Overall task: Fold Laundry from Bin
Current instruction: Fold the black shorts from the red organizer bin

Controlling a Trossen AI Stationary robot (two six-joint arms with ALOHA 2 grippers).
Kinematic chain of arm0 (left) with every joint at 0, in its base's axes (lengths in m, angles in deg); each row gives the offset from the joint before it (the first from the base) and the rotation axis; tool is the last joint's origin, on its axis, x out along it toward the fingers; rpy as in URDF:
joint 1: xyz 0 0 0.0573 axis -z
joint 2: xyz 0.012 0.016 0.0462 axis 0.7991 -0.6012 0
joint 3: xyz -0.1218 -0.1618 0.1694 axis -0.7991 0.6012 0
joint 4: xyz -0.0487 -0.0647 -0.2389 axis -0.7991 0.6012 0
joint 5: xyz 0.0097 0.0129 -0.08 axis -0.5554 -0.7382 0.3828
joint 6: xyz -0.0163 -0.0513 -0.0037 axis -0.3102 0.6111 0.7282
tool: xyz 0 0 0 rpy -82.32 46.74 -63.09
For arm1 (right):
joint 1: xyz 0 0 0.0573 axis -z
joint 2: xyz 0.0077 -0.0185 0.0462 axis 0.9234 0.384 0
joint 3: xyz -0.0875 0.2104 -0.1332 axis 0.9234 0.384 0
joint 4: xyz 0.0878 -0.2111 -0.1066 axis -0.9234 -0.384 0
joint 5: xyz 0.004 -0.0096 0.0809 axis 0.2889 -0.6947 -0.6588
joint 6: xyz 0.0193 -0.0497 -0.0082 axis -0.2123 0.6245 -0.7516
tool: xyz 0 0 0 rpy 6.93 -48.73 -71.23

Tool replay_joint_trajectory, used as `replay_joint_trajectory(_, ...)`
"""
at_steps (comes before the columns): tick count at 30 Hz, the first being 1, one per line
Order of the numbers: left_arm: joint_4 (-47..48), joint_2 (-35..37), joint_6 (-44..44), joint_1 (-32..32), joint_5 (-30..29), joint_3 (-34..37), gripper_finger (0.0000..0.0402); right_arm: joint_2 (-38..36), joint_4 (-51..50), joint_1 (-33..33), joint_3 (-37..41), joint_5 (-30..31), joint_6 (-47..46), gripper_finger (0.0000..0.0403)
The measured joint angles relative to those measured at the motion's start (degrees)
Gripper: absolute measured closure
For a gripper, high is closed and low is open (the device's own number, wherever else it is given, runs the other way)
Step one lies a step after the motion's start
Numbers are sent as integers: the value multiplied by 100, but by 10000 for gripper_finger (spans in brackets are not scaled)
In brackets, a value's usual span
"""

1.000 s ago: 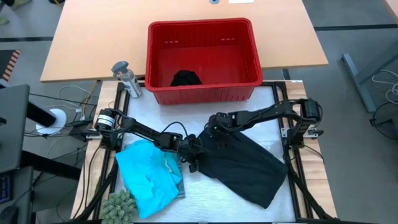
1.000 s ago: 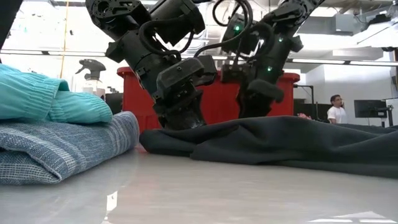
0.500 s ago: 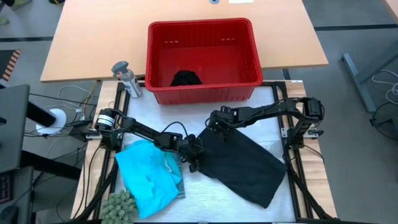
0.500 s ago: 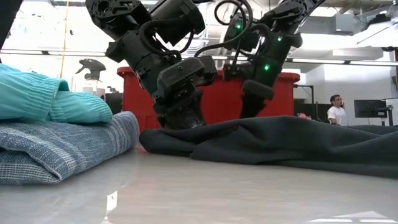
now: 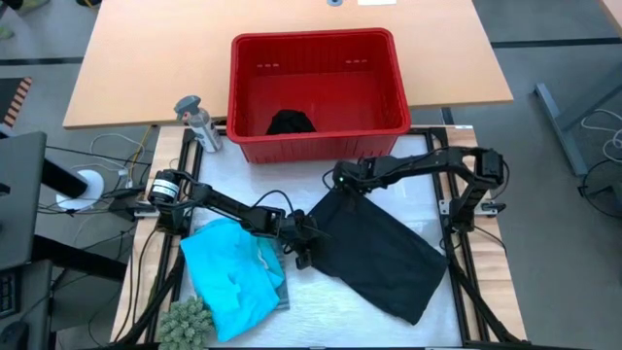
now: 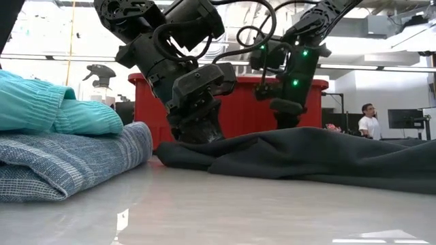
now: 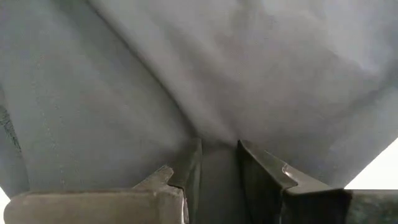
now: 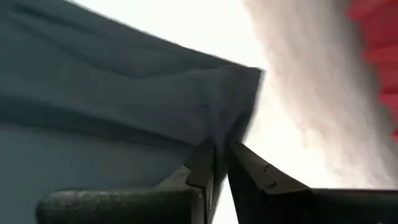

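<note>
A black garment [image 5: 381,251] of the laundry lies spread on the white mat, and both grippers are shut on it. My left gripper [image 5: 302,244] is at its left corner and my right gripper [image 5: 342,186] is at its far corner. A turquoise garment [image 5: 229,279] lies folded on a blue-grey striped one [image 6: 68,163] at the near left. The red bin [image 5: 313,146] stands at the far side of the mat, with another black garment [image 5: 290,122] on its floor. My left gripper pinches a bunched fold of the black garment [image 7: 215,135] at its left corner between its two fingers. The fingers slant down from the table's left. The cloth around them rests on the mat. My right gripper pinches the black garment close to its far corner [image 8: 219,138] between its two fingers, pointing down. The corner's edge [image 8: 245,84] shows just beyond the fingertips. The cloth runs from the fingers toward the near right, where the garment lies on the mat.
A grey spray bottle [image 5: 197,122] stands left of the bin. A green spiky object [image 5: 185,321] sits at the near left corner. Bare mat shows right of the bin's front and along the near edge. A person [image 6: 368,119] stands far off in the room.
My right gripper has gone toward the table's far edge and the bin, drawing the garment's far corner with it. The cloth between the two grippers has spread out flatter. The corner in my left gripper has stayed in place.
</note>
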Motion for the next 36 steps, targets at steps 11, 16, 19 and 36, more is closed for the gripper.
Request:
replay_joint_trajectory(11,42,4,64,-2,0,-2,311,-95,-10,438,-15,-337,-128,316)
replay_joint_trajectory(16,45,4,67,-12,64,-2,311,-647,86,487,-69,-97,-92,315)
replay_joint_trajectory(19,33,4,69,-41,144,-2,311,-1001,-90,643,-68,46,-202,315)
replay_joint_trajectory(36,245,700,93,-682,771,-20,311,-3126,771,-2238,2092,-927,-4293,362)
